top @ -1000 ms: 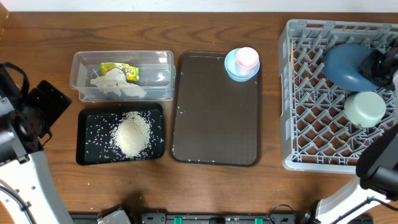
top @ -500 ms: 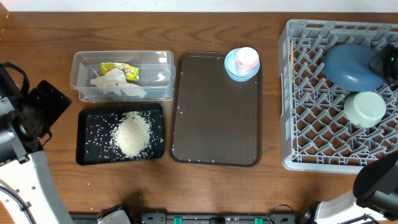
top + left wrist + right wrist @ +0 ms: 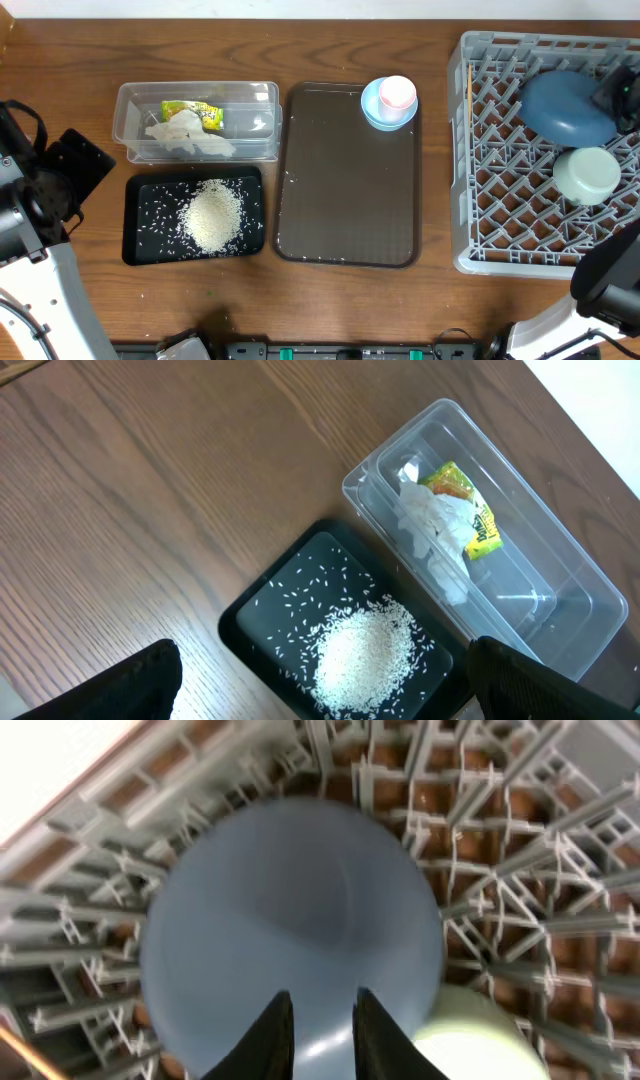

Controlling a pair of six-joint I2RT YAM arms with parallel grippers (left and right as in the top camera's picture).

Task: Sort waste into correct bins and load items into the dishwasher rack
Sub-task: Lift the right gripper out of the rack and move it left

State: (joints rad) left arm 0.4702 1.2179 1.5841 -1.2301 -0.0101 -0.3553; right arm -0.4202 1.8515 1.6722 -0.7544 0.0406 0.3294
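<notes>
Item: large dark blue dish [image 3: 290, 920]

Location: straight ahead of the right hand [image 3: 322, 998], apparently tilted among the pegs of the dishwasher rack [image 3: 470, 150]; mint-green bowl [image 3: 587, 173] just beside it

Right hand: fingers nearly together with a narrow gap; whether they pinch the dish's rim cannot be told

Left hand [image 3: 330, 670]: spread wide, holding nothing, to the left of the black tray [image 3: 250, 620] of rice [image 3: 360, 655]

Handling, judged: rigid, smooth, likely slippery, broad, heavier than the bowl; best pinched firmly at the rim, since the curved face offers no purchase

Wood-grain tbl [image 3: 330, 45] w/ pale strip [image 3: 300, 8] past far edge.
</notes>
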